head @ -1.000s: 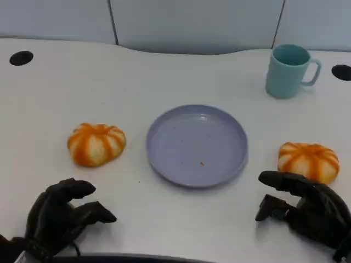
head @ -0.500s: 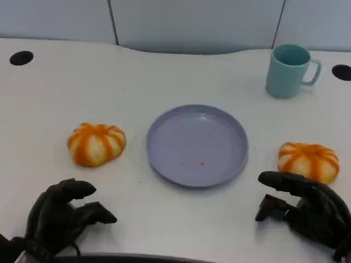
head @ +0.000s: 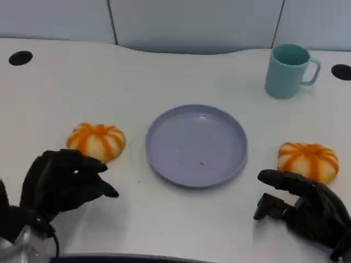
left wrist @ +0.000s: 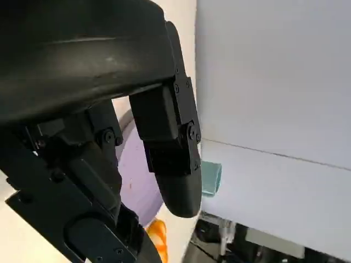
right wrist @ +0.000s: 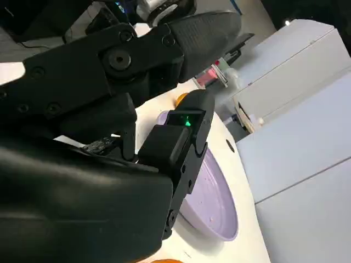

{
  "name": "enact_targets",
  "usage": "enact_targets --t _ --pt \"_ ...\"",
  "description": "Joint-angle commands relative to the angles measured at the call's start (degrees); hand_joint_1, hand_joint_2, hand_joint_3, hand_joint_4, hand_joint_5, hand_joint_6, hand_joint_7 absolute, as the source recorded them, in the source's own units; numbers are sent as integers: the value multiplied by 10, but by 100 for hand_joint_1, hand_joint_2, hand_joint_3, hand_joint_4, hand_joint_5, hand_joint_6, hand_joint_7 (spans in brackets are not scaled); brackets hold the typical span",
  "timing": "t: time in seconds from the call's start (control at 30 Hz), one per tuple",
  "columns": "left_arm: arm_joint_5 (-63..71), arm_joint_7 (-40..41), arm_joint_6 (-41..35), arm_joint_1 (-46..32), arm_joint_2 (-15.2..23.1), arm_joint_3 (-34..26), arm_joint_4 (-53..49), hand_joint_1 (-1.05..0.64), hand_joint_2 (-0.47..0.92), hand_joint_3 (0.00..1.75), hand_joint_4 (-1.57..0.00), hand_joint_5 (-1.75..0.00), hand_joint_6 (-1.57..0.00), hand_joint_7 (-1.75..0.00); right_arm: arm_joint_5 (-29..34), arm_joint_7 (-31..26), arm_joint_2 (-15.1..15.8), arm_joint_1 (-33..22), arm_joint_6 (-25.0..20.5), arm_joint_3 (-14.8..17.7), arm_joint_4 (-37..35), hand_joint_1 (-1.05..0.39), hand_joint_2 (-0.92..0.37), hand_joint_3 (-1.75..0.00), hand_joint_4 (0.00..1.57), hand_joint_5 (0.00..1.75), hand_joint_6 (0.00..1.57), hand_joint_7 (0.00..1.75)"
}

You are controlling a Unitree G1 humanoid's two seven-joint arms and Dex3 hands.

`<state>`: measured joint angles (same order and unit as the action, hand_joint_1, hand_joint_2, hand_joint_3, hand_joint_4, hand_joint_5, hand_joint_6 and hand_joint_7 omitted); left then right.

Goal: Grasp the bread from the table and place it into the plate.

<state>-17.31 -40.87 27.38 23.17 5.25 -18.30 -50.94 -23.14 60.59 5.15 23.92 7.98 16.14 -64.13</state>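
Hovering just before the left bread [head: 96, 141], the left hand [head: 61, 183] holds nothing, fingers apart. Another bread [head: 307, 160] lies right of the empty plate [head: 196, 145]; the right hand [head: 304, 208] near it is also spread open above the tabletop [head: 175, 76].

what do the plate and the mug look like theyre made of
The plate looks like matte lavender plastic or melamine: even colour, soft dull sheen, thin raised rim. The mug looks like matte teal plastic or glazed ceramic: smooth walls, moulded handle. The pictures can't settle which.
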Motion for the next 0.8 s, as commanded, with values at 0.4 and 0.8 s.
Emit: enact_targets --t 0.4,0.8 --pt "341 243 112 63 172 178 40 -105 87 0 -59 -148 -73 -102 10 -7 0 -26 -27 -6 0 -42 -92 -6 65 124 97 15" --pt "558 394 49 147 246 312 50 -105 92 19 0 -157 0 -109 18 -16 4 -27 -15 -10 3 -44 -92 -4 70 116 96 15"
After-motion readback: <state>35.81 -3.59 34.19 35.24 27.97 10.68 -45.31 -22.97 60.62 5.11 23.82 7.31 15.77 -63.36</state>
